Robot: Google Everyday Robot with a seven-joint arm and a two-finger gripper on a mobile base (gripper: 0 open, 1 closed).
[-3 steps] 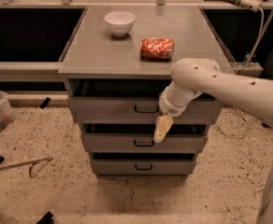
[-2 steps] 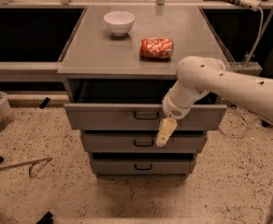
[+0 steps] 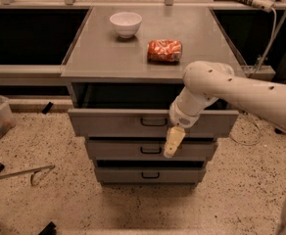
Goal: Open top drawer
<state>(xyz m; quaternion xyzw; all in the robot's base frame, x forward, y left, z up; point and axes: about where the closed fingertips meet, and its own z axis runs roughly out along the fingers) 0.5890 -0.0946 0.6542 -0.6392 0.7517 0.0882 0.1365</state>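
Camera view: one grey metal cabinet (image 3: 108, 62) with three flat-fronted drawers, each with one black loop handle; the top drawer (image 3: 113, 124) stands partly out beneath the worktop; one cream gripper (image 3: 170, 148) hangs at its front, right of the handle, open or closed state indeterminable; on top, one round white bowl (image 3: 126, 23), one red drink can lying on its side
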